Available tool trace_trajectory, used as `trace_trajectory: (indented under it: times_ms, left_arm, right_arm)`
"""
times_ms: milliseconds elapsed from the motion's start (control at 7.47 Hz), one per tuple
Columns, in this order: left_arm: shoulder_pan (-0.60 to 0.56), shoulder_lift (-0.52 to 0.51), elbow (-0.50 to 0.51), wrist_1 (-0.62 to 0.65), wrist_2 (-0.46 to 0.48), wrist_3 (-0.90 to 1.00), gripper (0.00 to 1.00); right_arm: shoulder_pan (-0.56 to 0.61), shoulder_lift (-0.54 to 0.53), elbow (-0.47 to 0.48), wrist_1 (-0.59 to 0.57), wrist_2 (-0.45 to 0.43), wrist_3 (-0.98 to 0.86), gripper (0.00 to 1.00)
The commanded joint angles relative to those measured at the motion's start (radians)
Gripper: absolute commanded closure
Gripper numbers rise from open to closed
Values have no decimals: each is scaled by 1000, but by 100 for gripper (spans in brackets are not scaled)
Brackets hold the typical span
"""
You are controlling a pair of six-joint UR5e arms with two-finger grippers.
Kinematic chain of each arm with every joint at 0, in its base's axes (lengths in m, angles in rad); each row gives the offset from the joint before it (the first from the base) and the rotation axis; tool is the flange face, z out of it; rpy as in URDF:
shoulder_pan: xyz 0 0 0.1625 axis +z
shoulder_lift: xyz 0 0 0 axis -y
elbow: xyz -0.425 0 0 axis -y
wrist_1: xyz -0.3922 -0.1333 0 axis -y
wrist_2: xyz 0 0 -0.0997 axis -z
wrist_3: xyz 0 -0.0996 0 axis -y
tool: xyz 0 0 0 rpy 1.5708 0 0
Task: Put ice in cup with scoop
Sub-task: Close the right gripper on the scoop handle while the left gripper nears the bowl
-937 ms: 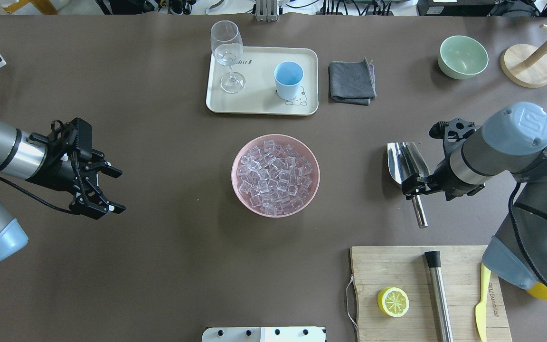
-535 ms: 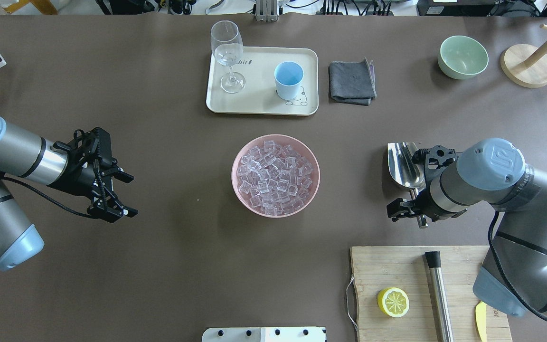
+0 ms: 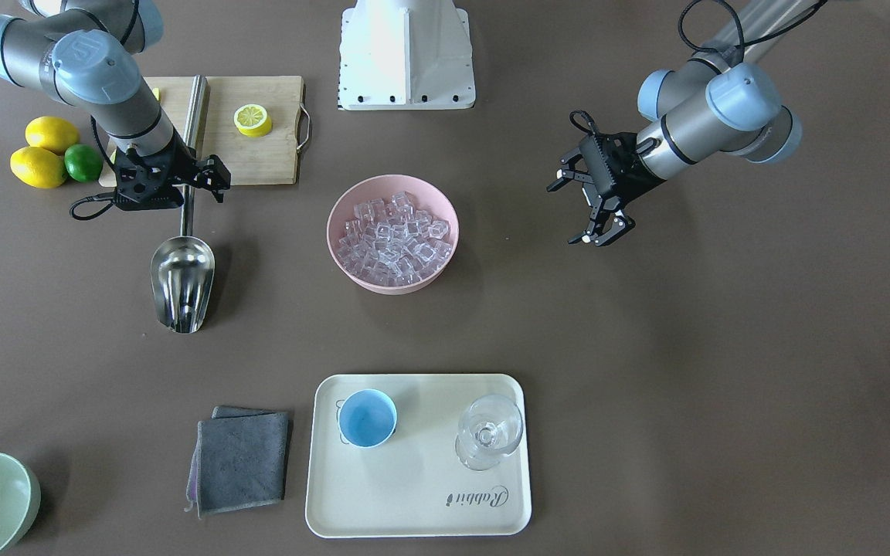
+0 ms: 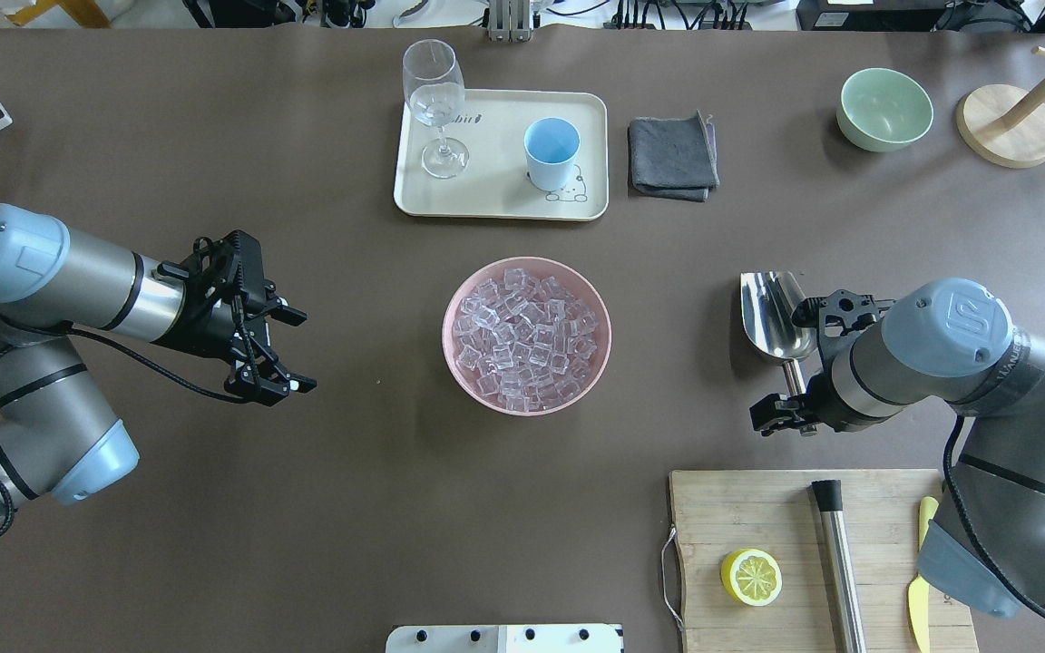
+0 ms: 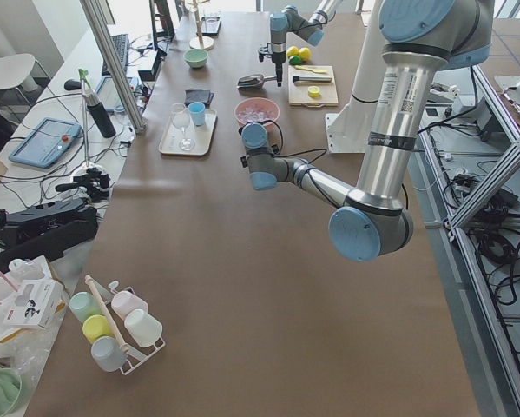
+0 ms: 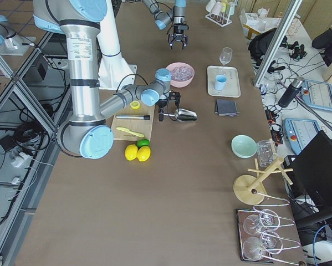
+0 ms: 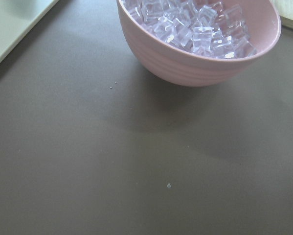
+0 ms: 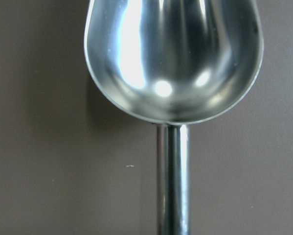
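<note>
The ice [image 4: 527, 336] fills a pink bowl [image 4: 447, 337] at the table's middle; it also shows as ice [image 3: 392, 232] and ice [image 7: 195, 19]. The light-blue cup [image 4: 551, 150] stands empty on a cream tray [image 4: 495, 201]. The steel scoop [image 4: 775, 313] lies flat on the table, trough empty, seen close as scoop [image 8: 170, 58]. My right gripper [image 4: 790, 413] hangs open over the scoop's handle near its end, a finger on either side in the front view [image 3: 178, 185]. My left gripper [image 4: 308, 352] is open and empty, left of the bowl, apart from it.
A stemmed glass [image 4: 434, 100] shares the tray. A grey cloth [image 4: 672, 156] and a pale green bowl [image 4: 883, 109] lie at the back right. The cutting board [image 4: 740, 508] near my right arm holds a half lemon [image 4: 750, 576], a steel cylinder [image 4: 838, 562] and a yellow knife [image 4: 917, 589].
My left gripper has moved right, closer to the pink bowl. My right gripper has slid back from the trough end along the handle toward its tip. The scoop has not moved.
</note>
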State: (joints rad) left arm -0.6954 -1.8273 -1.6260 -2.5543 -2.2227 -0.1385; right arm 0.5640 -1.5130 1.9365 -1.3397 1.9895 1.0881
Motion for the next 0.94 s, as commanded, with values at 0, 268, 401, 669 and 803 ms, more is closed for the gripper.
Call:
trace_trajectory:
  times_ms: [0, 268, 401, 669, 803]
  left_arm:
    - [50, -59, 46, -77, 69, 0, 2]
    - [18, -58, 73, -80, -6, -3, 2]
    - [10, -100, 110, -90, -12, -1, 2]
    - [8, -109, 126, -92, -2, 0, 2]
    - [11, -112, 129, -93, 9, 2, 2]
  right_arm:
    - [2, -16, 9, 1, 3, -22, 5]
    - [2, -16, 3, -1, 3, -30, 6]
    - [4, -10, 1, -1, 5, -31, 7]
    - [5, -6, 1, -3, 6, -30, 11]
    - [5, -6, 1, -3, 5, -31, 13]
